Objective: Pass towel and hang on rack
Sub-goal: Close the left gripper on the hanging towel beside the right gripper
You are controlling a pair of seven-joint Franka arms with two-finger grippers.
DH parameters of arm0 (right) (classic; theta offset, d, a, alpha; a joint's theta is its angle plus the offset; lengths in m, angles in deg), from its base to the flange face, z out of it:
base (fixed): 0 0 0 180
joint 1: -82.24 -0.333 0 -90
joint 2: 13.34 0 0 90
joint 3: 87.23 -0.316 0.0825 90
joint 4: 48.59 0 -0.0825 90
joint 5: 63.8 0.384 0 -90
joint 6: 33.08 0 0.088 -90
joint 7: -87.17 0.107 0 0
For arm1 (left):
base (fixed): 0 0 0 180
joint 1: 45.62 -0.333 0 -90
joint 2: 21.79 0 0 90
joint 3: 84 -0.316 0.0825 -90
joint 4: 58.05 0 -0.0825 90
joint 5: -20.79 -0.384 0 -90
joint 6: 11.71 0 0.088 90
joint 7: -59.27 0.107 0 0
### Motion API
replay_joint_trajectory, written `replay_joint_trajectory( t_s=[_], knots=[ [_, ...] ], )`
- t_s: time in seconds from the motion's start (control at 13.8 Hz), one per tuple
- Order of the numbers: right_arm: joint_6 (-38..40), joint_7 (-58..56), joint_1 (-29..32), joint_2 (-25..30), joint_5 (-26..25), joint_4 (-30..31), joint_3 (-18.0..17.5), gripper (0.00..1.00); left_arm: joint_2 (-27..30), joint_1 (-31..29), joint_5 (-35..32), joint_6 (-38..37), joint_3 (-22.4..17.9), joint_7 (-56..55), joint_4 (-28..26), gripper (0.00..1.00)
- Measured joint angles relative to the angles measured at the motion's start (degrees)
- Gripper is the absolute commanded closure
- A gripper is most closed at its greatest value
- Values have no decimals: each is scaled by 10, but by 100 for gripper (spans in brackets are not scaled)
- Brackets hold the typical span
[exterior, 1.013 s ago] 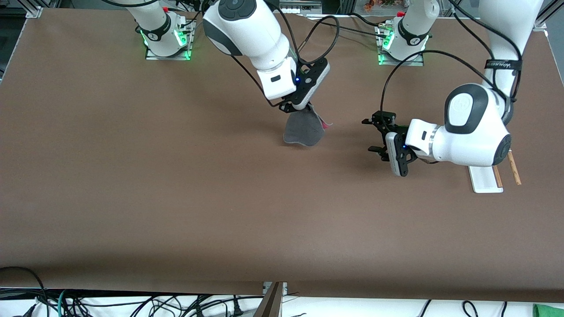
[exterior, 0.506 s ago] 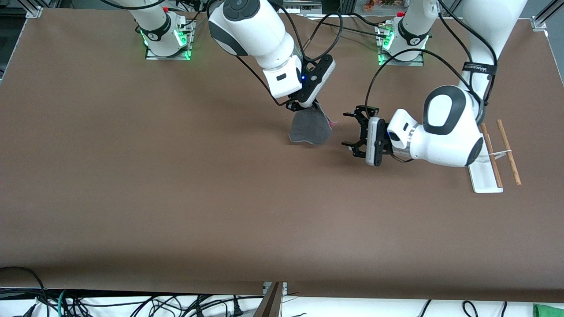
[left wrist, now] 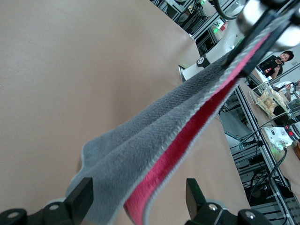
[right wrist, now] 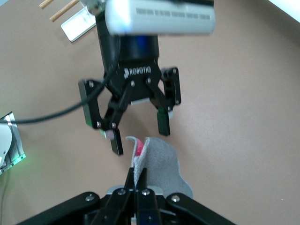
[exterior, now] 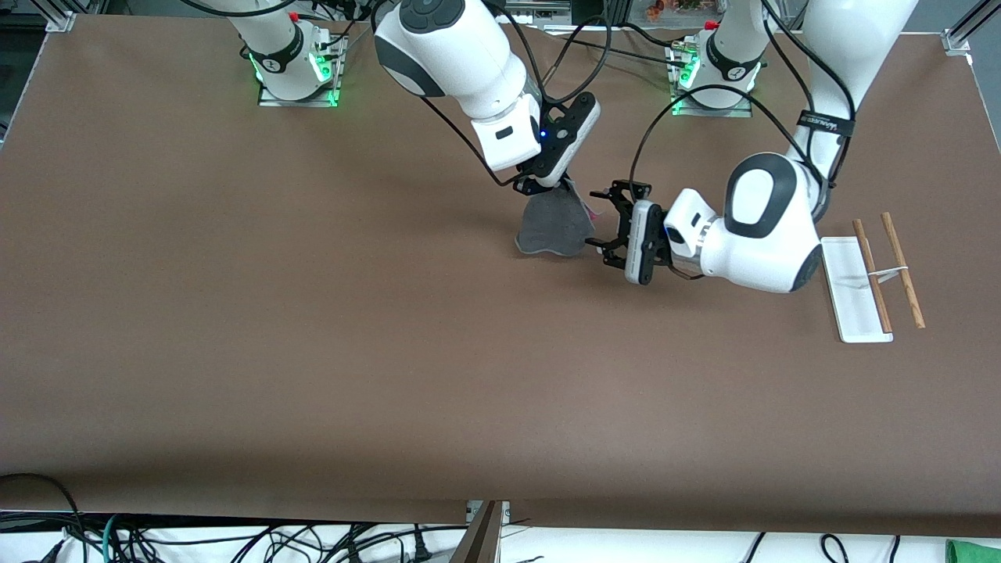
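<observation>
The towel (exterior: 550,230), dark grey with a pink-red patch at one edge, hangs over the middle of the table from my right gripper (exterior: 541,186), which is shut on its top corner. My left gripper (exterior: 599,219) is open, turned sideways, with the towel's pink edge between its fingers. In the left wrist view the towel (left wrist: 164,154) runs between the open fingers (left wrist: 82,200) without being pinched. In the right wrist view my right gripper (right wrist: 137,180) pinches the towel (right wrist: 161,164). The left gripper (right wrist: 140,139) is open just past it. The rack (exterior: 854,297) stands at the left arm's end.
The rack's two brown rods (exterior: 901,267) lie over its white base plate, joined by a thin metal crosspiece. It also shows in the right wrist view (right wrist: 77,22). The arms' bases (exterior: 297,74) stand along the table's edge farthest from the front camera. Cables hang off the near edge.
My left gripper has swung from beside the rack to the towel, and its open fingers now straddle the towel's edge. The rack is uncovered. My right gripper shifted slightly with the towel.
</observation>
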Motion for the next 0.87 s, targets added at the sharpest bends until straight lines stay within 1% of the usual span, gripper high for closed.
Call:
replay_joint_trajectory(
  t_s=[0.22,0.51,0.87],
  knots=[
    [-4,0,-2,0,0,0,0,100,4,-1,0,1,4,0,-6,12],
    [-7,0,-3,0,0,0,0,100,16,-15,0,-17,3,2,-11,12],
    [-12,0,-3,-1,0,0,0,100,16,-23,0,-27,2,30,-17,12]
  ],
)
